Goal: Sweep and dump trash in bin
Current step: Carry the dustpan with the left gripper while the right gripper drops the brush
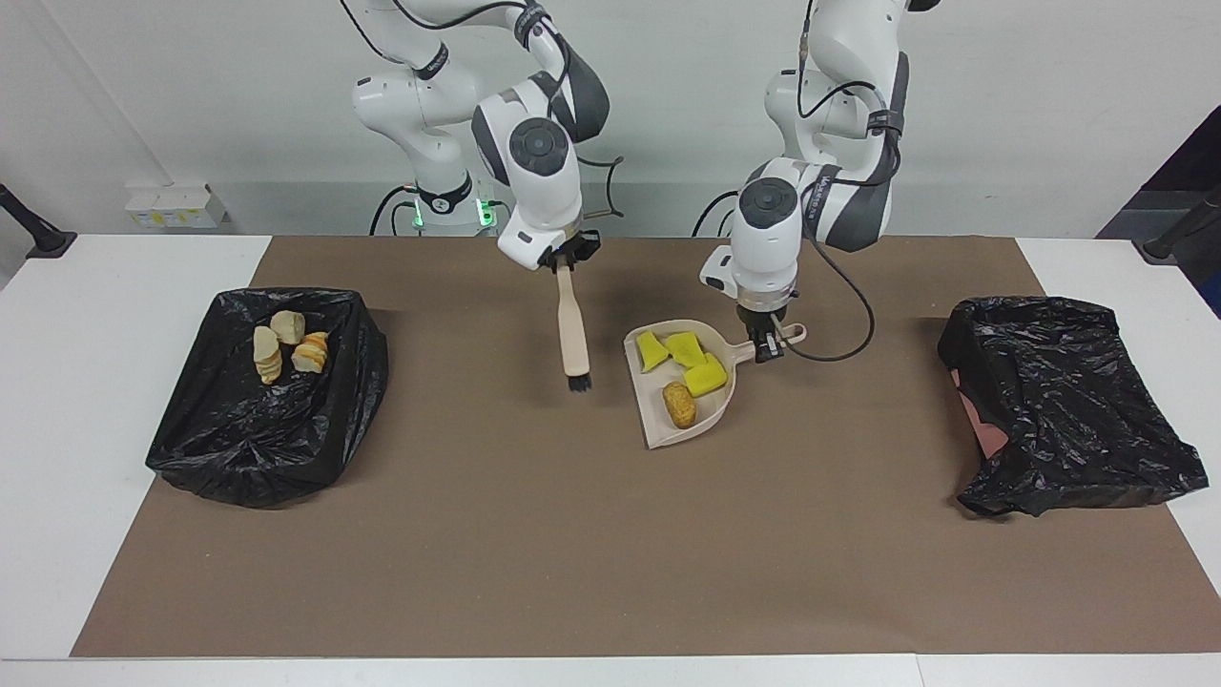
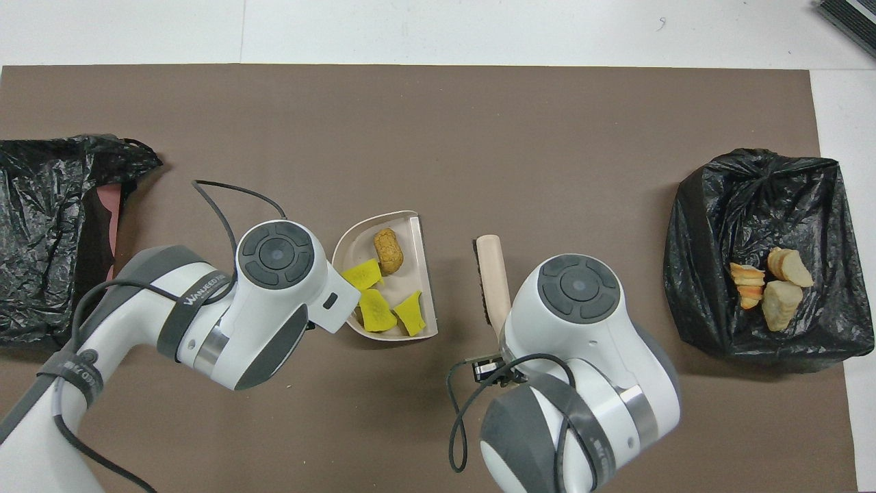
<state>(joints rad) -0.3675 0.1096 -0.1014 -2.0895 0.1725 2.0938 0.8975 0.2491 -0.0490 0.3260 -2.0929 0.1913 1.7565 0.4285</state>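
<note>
Both arms reach down over the table's middle, jaws clamped on the dustpan and the brush.
</note>
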